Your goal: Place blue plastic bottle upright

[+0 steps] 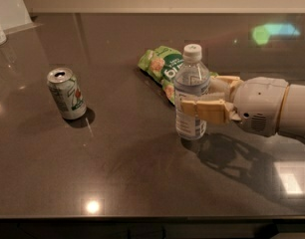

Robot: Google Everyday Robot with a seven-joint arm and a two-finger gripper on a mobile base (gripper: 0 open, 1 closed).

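1. Camera view: The blue plastic bottle (pixel 191 78) stands straight up near the middle of the dark counter (pixel 122 173). Its white cap (pixel 193 50) is on top.
2. The hand (pixel 196 97) reaches in from the right. Its two tan fingers are closed around the middle of the bottle, over the label, one in front and one behind.
3. The bottom of the bottle looks like it sits on the counter, but I cannot be sure. It may be a tiny bit above it.
4. A green snack bag (pixel 160 66) lies just behind the bottle. A soda can (pixel 67 93) stands well apart on the left.
5. I think the bottle is light and its thin sides are soft, so a hard squeeze would dent it. The plastic is smooth and may slip.
6. The middle is a good place to hold it. The tall bottle could tip, so the hand should open slowly.
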